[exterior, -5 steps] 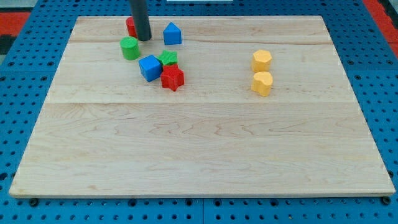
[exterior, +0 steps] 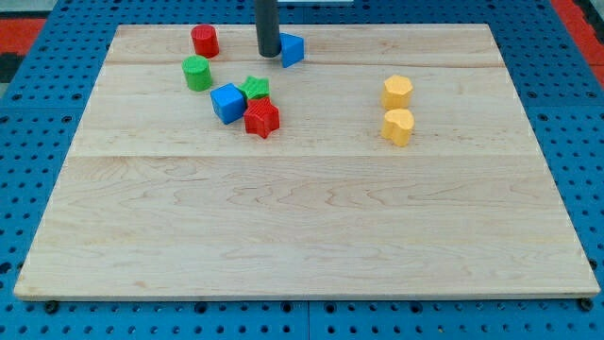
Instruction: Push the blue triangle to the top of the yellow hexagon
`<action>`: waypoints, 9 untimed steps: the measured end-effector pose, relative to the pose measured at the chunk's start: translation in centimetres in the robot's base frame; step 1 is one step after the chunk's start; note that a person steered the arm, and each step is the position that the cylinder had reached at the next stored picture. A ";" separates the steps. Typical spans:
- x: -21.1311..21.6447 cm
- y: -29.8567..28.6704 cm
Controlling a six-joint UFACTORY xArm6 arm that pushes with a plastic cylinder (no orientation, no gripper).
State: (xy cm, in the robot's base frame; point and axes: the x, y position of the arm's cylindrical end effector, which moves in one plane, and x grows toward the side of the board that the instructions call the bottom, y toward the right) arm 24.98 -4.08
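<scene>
The blue triangle lies near the view's top, left of centre, on the wooden board. My tip touches the triangle's left side and hides part of it. The yellow hexagon sits at the view's right, well to the right of and below the triangle. A second yellow block with a rounded shape lies just below the hexagon.
A red cylinder sits at the top left. A green cylinder lies below it. A blue cube, a green block and a red star-like block cluster together left of centre.
My tip has moved to the right, from beside the red cylinder to the blue triangle's left side. The blue triangle has slid to the right and turned. The red cylinder is uncovered.
</scene>
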 end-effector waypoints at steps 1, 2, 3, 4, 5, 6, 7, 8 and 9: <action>0.0 3.4; -0.1 7.4; -0.9 10.1; -1.7 10.4; -2.7 10.5; -3.6 10.6; -4.0 12.2; -4.0 14.4; -3.8 15.7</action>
State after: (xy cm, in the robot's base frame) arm 21.20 11.60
